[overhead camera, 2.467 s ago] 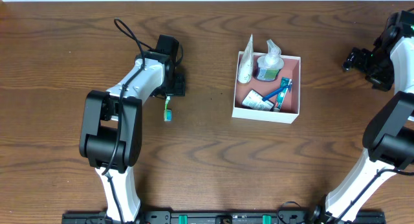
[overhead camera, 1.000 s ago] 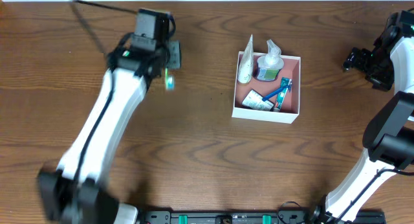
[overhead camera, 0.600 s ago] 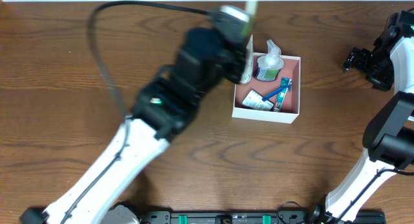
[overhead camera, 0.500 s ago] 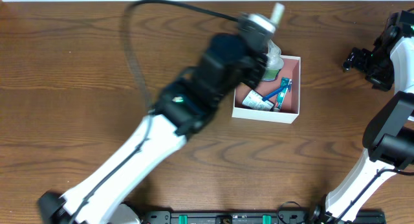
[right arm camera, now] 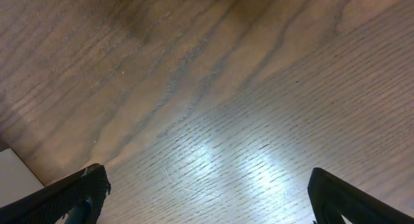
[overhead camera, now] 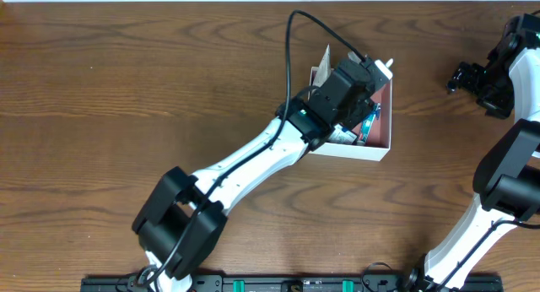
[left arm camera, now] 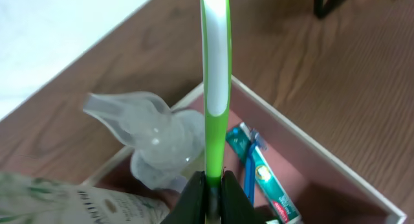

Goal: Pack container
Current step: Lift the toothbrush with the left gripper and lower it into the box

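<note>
Transport is all but done: the green toothbrush, which was lying on the bare worktop far to the left moments ago, is now held over the container by the left gripper. Its fingers are clamped narrow on one end of the handle, and the brush is seen pointing out beyond them above the pink floor — not yet resting on it, as far as can be judged. The container is found right of centre on the worktop, where it was before, already stocked with a clear pump bottle, a white tube and a blue razor. The right gripper is kept well apart near the far right edge, its fingers spread wide with nothing held — unchanged. Only the release is judged to be left for this item.
</note>
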Robot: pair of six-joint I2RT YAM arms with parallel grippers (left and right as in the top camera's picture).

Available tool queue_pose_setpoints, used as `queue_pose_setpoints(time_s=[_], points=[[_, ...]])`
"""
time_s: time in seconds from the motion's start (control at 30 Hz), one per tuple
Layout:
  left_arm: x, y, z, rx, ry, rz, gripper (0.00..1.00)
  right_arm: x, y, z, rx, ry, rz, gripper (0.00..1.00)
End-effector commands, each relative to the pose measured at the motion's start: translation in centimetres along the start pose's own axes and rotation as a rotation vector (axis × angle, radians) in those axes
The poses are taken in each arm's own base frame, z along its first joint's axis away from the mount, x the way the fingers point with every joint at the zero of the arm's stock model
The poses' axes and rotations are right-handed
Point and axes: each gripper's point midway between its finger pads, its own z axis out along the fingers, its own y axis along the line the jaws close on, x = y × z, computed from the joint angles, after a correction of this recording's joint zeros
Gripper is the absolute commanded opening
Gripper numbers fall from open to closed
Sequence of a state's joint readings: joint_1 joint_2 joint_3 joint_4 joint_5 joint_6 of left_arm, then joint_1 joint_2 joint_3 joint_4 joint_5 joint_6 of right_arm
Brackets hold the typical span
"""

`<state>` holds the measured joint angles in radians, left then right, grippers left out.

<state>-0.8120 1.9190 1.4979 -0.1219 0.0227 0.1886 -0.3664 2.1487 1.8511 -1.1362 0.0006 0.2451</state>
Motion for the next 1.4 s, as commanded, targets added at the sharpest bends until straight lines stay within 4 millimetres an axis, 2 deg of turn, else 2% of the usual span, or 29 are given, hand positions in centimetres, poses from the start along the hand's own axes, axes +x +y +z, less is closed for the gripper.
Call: queue_pose_setpoints(time_s=[0.0,0.1,0.17,0.37,0.5,0.6,0.67,0.73,0.9,1.0,1.03,1.07,1.23,1.37], points=[[1.0,0.2,1.0,-0.008,0.02,0.038,0.08,-0.1,-0.5,-0.1,0.01,-0.005,0.015,0.99],[1.5,0.1,1.4,-0.006,0.035,0.038,0.22,-0.1,-0.5,-0.1,0.01,-0.005,0.015,0.99],[1.6,0.1,1.4,-0.005,0.04,0.039,0.27,-0.1,-0.5,-0.1,0.01,-0.005,0.015,0.99],[1.6,0.1,1.3,-0.005,0.042,0.038,0.37,-0.1,-0.5,-0.1,0.01,-0.005,0.015,0.99],[0.7,0.3,-0.1,-0.007,0.027,0.038,0.41,-0.1,-0.5,-0.1,0.01,-0.005,0.015,0.99],[-0.8,1.4,-2.8,-0.057,0.013,0.036,0.41,-0.1,-0.5,-0.1,0.01,-0.005,0.015,0.99],[-1.5,3.1,-5.4,-0.138,0.015,0.033,0.41,-0.1,-0.5,-0.1,0.01,-0.005,0.015,0.99],[-2.0,4.5,-8.8,-0.205,0.028,0.032,0.41,-0.1,-0.5,-0.1,0.01,-0.005,0.015,0.99],[-2.1,4.8,-15.8,-0.209,0.048,0.028,0.43,-0.1,-0.5,-0.1,0.01,-0.005,0.015,0.99],[-1.3,4.8,-19.4,-0.207,0.068,-0.012,0.61,-0.1,-0.5,-0.1,0.01,-0.005,0.015,0.99],[-0.9,4.8,-20.7,-0.206,0.08,-0.023,0.87,-0.1,-0.5,-0.1,0.01,-0.005,0.015,0.99],[-0.6,4.7,-21.4,-0.204,0.087,-0.021,0.98,-0.1,-0.5,-0.1,0.01,-0.005,0.015,0.99],[1.5,4.5,-24.5,-0.197,0.155,-0.012,0.98,-0.1,-0.5,-0.1,0.01,-0.005,0.015,0.99],[2.4,4.5,-25.1,-0.193,0.186,-0.008,0.98,-0.1,-0.5,-0.1,0.01,-0.005,0.016,0.99]])
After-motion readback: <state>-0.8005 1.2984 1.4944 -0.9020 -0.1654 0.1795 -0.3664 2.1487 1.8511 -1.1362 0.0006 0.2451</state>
